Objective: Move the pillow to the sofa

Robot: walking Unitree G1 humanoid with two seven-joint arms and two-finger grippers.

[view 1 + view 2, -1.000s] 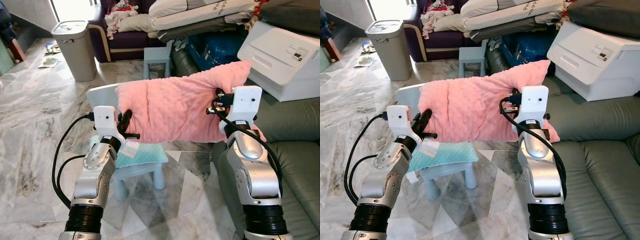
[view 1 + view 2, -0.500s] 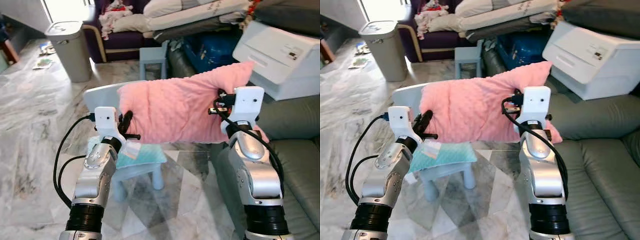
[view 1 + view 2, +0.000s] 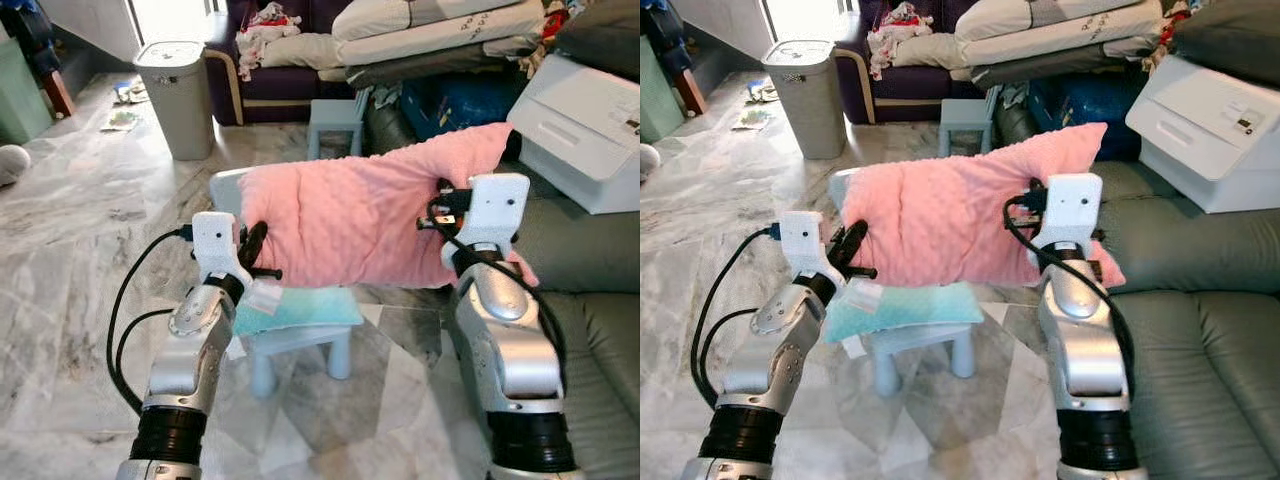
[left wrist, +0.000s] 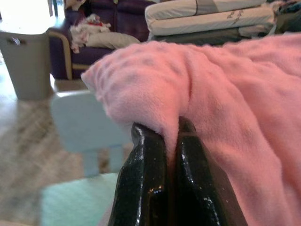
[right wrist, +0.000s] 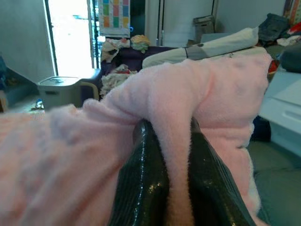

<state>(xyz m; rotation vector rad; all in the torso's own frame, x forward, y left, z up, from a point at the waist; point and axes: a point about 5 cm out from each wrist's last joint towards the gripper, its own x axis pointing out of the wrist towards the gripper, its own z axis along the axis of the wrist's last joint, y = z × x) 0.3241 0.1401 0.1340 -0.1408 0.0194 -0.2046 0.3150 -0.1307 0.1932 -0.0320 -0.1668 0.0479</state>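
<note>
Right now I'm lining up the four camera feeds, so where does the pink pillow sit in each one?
Left eye view: pink pillow at centre, held up between both arms.
Right eye view: centre, above the small blue stool.
Left wrist view: upper right, its edge pinched by the left end effector.
Right wrist view: across the middle, a fold pinched by the right end effector.
Shared landmark: the grey bin.
</note>
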